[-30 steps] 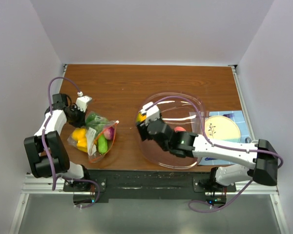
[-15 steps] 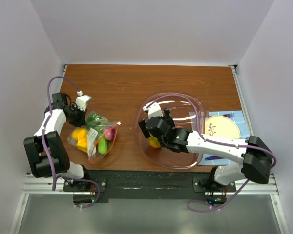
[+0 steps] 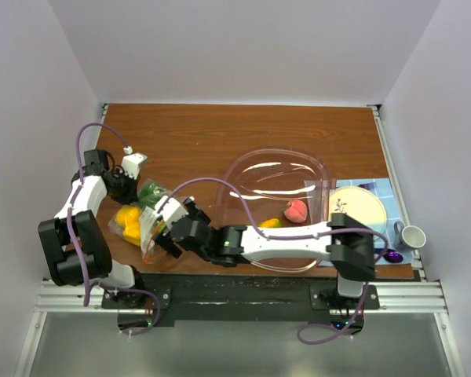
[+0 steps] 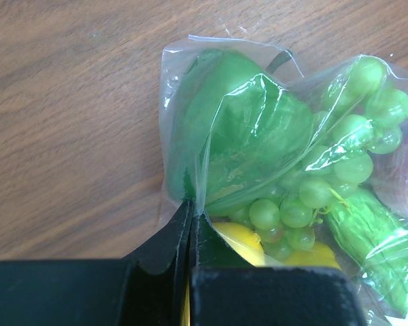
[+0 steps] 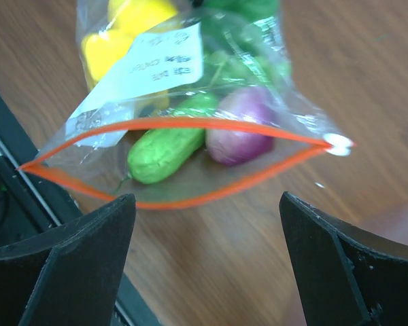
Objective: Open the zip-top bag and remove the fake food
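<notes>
Zip-top bag (image 5: 190, 178) gapes just ahead of spread right jaws; left jaws pinch its corner.

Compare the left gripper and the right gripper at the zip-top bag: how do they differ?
The left gripper is shut, pinching the zip-top bag by its plastic; the right gripper stands wide open, holding nothing. The left gripper is at the bag's closed end, beside the green pepper; the right gripper faces its open, orange-zipped mouth. Both have black fingers and are at the same bag.
</notes>
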### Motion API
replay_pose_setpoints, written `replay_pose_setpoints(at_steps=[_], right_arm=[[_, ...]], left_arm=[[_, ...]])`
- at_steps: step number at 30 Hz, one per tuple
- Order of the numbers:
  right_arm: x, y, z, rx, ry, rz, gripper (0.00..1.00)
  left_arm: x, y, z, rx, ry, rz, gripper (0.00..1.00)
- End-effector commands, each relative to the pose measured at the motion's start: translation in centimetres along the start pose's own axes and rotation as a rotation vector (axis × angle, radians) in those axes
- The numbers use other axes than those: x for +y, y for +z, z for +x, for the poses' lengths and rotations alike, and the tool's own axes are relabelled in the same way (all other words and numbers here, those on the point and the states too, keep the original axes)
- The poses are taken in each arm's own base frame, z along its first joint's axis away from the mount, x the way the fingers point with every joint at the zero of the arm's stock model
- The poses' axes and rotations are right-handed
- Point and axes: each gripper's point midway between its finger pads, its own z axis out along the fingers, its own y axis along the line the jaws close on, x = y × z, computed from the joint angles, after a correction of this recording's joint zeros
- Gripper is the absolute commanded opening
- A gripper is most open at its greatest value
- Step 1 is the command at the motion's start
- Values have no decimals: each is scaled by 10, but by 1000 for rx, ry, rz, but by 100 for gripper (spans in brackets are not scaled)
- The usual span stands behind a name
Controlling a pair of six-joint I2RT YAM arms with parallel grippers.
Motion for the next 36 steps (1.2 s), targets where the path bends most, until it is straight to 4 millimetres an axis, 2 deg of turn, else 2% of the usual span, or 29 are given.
replay_pose_setpoints(at_steps=[1, 2, 3, 5, 6, 11, 13, 14, 16, 17, 21, 27, 28, 32, 36], right_arm=[[17, 18, -20, -31, 10, -52, 91], [17, 23, -25, -36, 9, -48, 91], [19, 30, -16, -13, -3, -44, 91], [14, 40, -18, -9, 0, -32, 91], [12, 47, -11, 9, -4, -25, 92], [-17, 72, -13, 17, 18, 21, 94], [-22, 81, -8, 35, 14, 23, 94], [-30, 85, -13, 30, 23, 32, 94], [-30, 93, -7, 48, 21, 21, 95], [-31, 96, -11, 41, 27, 16, 95], [-19, 105, -4, 65, 33, -36, 93], [-8, 119, 25, 121, 49, -64, 89], [-6, 121, 28, 129, 51, -68, 88], [-3, 126, 39, 154, 57, -67, 69], [-7, 126, 53, 183, 50, -51, 69]], left_arm=[[2, -7, -14, -40, 19, -3, 0], [2, -8, -15, -45, 19, -7, 0], [2, -8, -15, -43, 22, -7, 0], [2, -8, -15, -44, 23, -6, 0], [1, -8, -15, -42, 23, -3, 0], [0, -9, -13, -43, 33, 0, 0], [-1, -8, -12, -41, 36, 3, 0], [0, -8, -12, -39, 36, 3, 0], [-1, -8, -11, -38, 43, 4, 0], [-1, -8, -10, -36, 43, 3, 0], [-1, -8, -10, -35, 51, 1, 0], [-1, -5, -8, -30, 49, 5, 0], [-1, -4, -7, -27, 49, 9, 0], [-1, -5, -7, -27, 53, 5, 0], [-1, -4, -5, -27, 54, 6, 0]])
